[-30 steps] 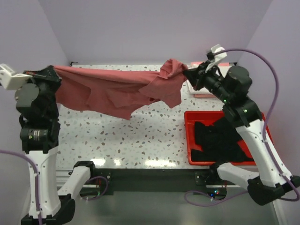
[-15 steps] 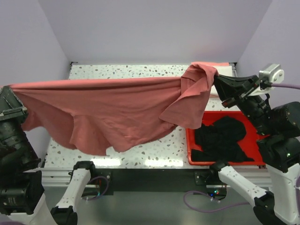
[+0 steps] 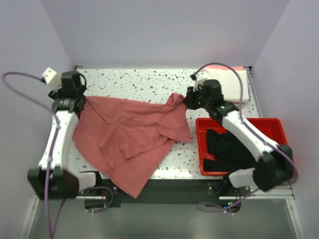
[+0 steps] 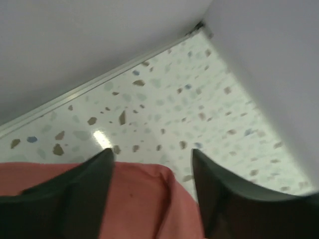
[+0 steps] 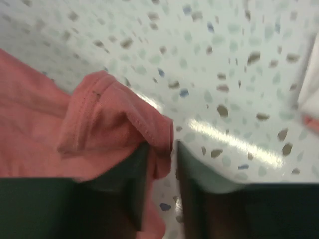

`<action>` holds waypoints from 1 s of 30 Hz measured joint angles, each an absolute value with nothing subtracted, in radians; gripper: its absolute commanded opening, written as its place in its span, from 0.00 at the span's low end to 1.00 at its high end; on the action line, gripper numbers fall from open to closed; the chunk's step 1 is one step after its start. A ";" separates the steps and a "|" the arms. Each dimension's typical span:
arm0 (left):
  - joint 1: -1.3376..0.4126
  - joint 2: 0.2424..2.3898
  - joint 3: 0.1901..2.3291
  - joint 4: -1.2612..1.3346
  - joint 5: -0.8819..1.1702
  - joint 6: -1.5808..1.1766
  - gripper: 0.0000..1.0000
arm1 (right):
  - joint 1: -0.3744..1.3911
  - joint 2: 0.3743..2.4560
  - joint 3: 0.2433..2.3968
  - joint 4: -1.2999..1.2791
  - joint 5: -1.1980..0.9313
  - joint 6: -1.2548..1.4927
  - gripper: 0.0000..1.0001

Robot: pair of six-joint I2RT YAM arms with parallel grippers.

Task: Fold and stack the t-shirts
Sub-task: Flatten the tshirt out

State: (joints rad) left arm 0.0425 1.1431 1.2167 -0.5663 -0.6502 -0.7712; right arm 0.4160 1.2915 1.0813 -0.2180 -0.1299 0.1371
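The dusty rose-red t-shirt is coming down spread out onto the speckled table, its lower corner hanging over the near edge. My left gripper stands at the shirt's back left corner. In the left wrist view it is wide open, with the shirt's edge lying loose under the jaws. My right gripper is at the shirt's bunched right corner. In the right wrist view its jaws stand a little apart, with a fold of the shirt draped over one finger and into the gap. A black t-shirt lies crumpled in the tray.
The red plastic tray sits at the front right under my right arm. A folded cream-white t-shirt lies at the back right corner, with a peach-pink edge behind it. Purple walls close in the table at the back and on both sides.
Both arms came down from holding the rose-red shirt stretched in the air. The shirt is now coming down onto the table, and both grippers have opened from shut.
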 measured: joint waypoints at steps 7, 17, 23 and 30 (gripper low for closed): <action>0.093 1.662 1.291 -0.643 -0.538 -0.789 1.00 | 0.400 1.744 1.250 -0.342 0.026 0.119 0.99; 0.063 1.294 0.997 -0.516 -0.279 -0.772 1.00 | 0.448 1.563 1.261 -0.319 0.036 0.119 0.99; -0.144 1.071 0.660 -0.516 -0.192 -0.830 1.00 | 0.574 1.470 1.140 -0.306 0.025 0.120 0.99; -0.392 0.903 0.524 -0.604 -0.122 -0.933 1.00 | 0.670 1.473 1.076 -0.314 0.013 0.122 0.99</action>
State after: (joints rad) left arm -0.3916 0.9028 0.5236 -0.6041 -0.1219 -0.9333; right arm 0.6704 1.4727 1.0756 -0.3138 0.0132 0.1219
